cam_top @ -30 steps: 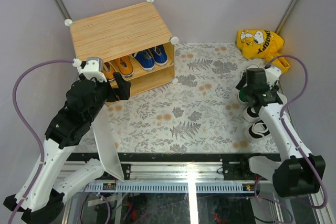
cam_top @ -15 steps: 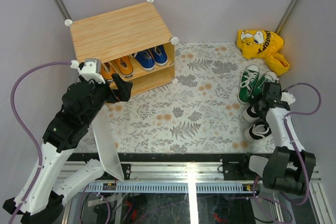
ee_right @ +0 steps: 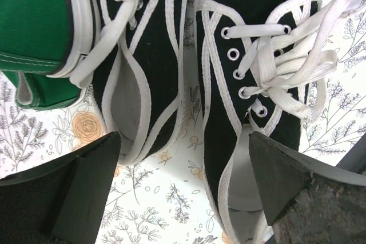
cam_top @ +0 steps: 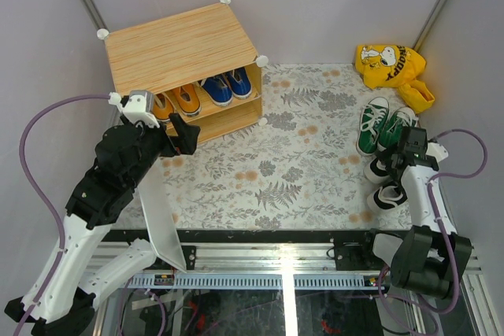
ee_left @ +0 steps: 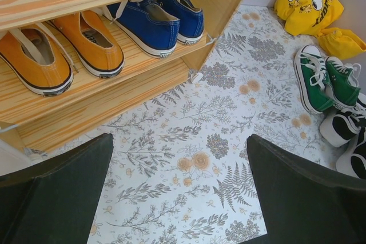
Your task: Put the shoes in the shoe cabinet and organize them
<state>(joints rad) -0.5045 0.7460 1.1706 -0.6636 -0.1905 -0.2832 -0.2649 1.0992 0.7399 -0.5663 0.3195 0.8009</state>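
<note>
The shoe cabinet stands at the back left with its front open. On its upper shelf sit an orange pair and a blue pair. A green pair and a black pair with white trim lie on the floral mat at the right. My right gripper hangs open just above the black pair, one finger over each shoe near the heels. My left gripper is open over bare mat in front of the cabinet, holding nothing.
A yellow cartoon-dog bag lies at the back right, beyond the green pair. A white panel slants from the cabinet's left front corner toward the near table edge, beside my left arm. The cabinet's lower shelf shows bare wood.
My right arm has drawn back from over the green pair toward the near edge and now hangs over the black pair. The left arm has barely shifted.
</note>
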